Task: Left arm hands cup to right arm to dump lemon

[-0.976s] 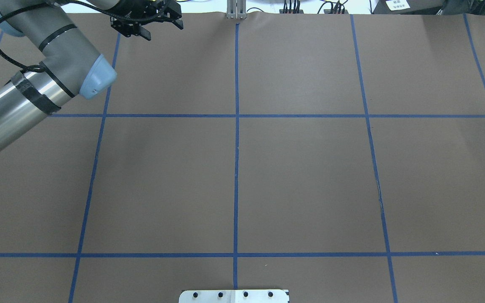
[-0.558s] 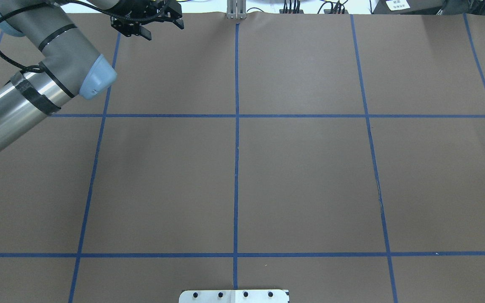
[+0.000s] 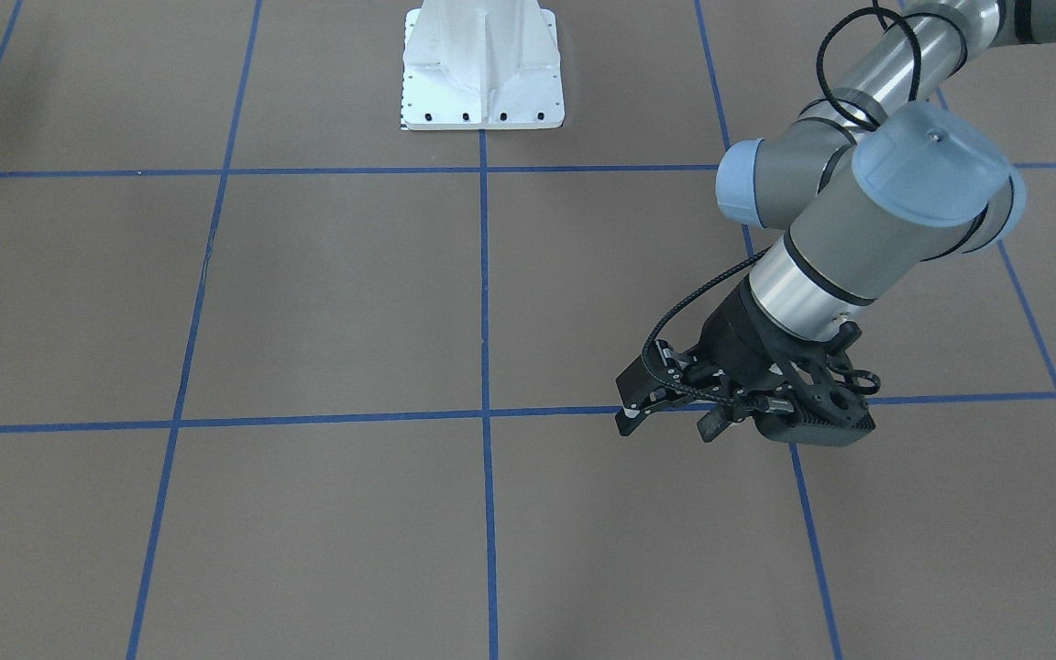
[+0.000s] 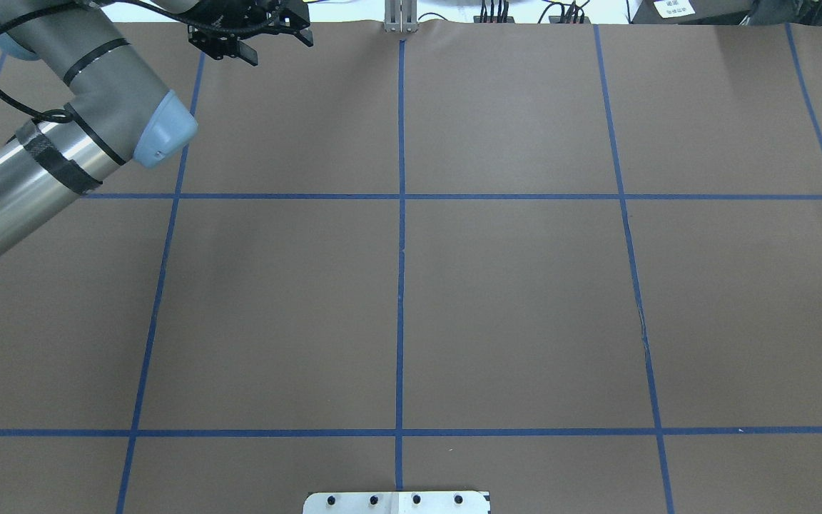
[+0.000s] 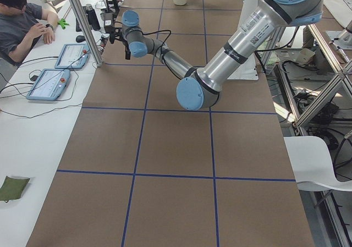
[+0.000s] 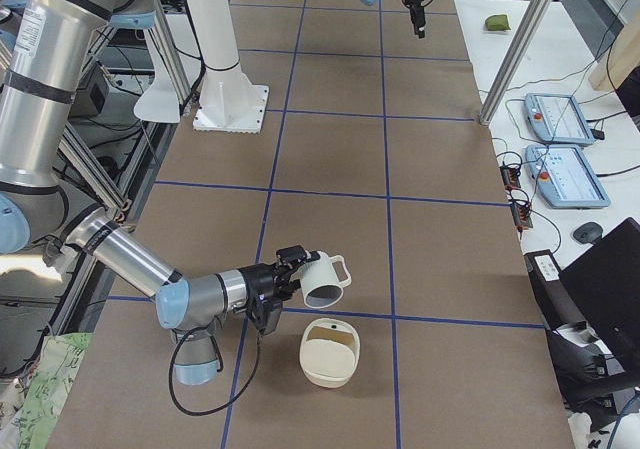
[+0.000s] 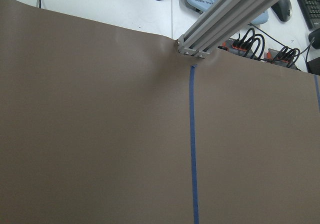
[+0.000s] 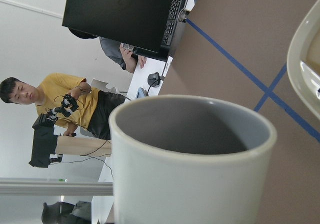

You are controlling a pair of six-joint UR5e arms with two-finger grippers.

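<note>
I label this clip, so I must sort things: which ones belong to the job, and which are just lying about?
Job: cup; bowl beside it, likely the dump target; right gripper; left gripper, open, empty. No lemon visible.
Lying about: tablets, green cloth, mouse, white chair.

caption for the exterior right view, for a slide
White cup tipped sideways at the right arm's tool, beside a cream bowl.
</note>
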